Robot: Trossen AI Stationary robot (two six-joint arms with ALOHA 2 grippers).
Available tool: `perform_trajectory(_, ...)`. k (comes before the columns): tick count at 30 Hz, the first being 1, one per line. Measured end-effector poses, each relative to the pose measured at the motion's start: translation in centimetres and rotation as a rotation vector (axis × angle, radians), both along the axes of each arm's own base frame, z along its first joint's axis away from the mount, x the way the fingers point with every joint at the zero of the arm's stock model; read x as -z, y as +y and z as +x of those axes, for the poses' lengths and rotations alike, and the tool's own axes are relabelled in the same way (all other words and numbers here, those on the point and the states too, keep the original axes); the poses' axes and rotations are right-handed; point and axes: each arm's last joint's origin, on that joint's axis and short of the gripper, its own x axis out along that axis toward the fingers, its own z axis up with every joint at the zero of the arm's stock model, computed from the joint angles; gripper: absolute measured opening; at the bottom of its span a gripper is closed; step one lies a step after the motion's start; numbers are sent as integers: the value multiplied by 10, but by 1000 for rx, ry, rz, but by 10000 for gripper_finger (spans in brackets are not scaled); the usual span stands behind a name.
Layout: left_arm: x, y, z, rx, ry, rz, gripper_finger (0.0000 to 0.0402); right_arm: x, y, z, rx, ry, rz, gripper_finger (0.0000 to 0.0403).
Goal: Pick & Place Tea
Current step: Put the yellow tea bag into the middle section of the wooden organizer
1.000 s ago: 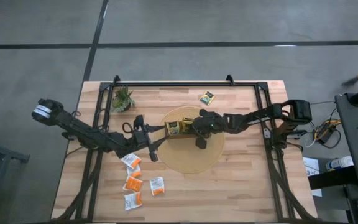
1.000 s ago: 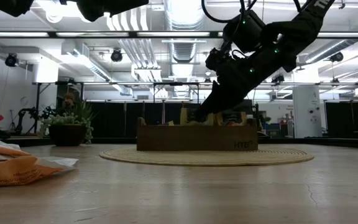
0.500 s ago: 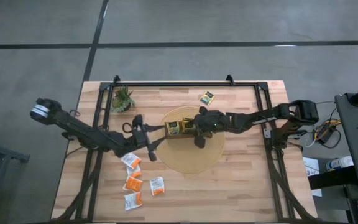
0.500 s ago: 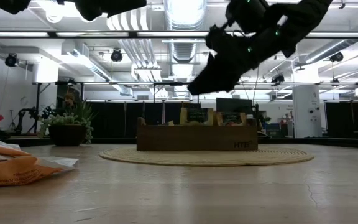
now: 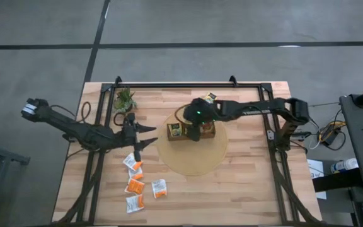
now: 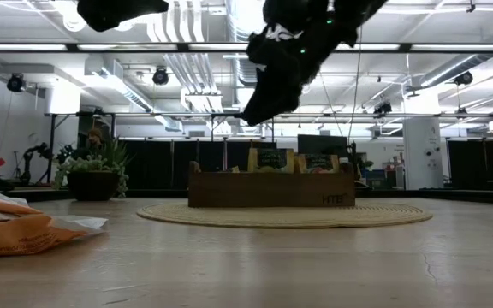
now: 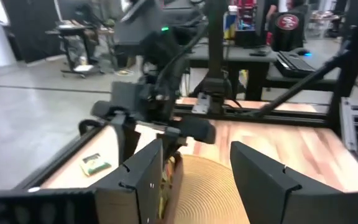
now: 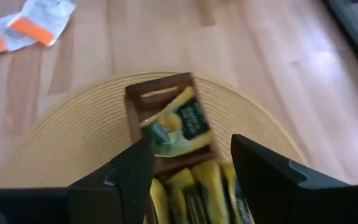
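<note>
The brown wooden tray (image 5: 208, 131) stands on a round woven mat (image 5: 194, 157). Yellow tea sachets (image 6: 268, 158) stand upright in it, and one yellow sachet (image 8: 176, 127) lies tilted across its end compartment. My right gripper (image 5: 193, 131) hangs open above the tray, pointing slantwise down, its fingers apart with nothing between them (image 8: 191, 168). My left gripper (image 5: 145, 137) is open and level, left of the mat, facing the tray (image 7: 197, 168). Several orange-and-white sachets (image 5: 134, 184) lie on the table at the near left. A yellow sachet (image 5: 210, 96) lies beyond the mat.
A small green potted plant (image 5: 125, 99) stands at the far left of the table. A black frame (image 5: 188, 84) runs along the table's far and side edges. Bare wood lies to the mat's near right (image 5: 251, 189).
My right gripper has risen out of the tray and gone toward the far left, leaving the yellow sachets in the tray. My left gripper has drawn back toward the table's left edge and tipped up to level.
</note>
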Motion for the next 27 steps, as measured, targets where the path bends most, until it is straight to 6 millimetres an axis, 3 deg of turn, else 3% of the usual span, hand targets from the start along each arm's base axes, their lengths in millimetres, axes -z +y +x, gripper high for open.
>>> perform_trajectory(6, 1, 5, -13, 17, 15, -31, 183, 10, -18, 32, -71, 73, 89, 199)
perform_trajectory(14, 3, 6, -18, 19, 8, -29, 183, 28, -36, 60, -75, 194, 105, 187)
perform_trajectory(27, 3, 6, -18, 19, 7, -26, 183, 39, -44, 63, -51, 258, 130, 179)
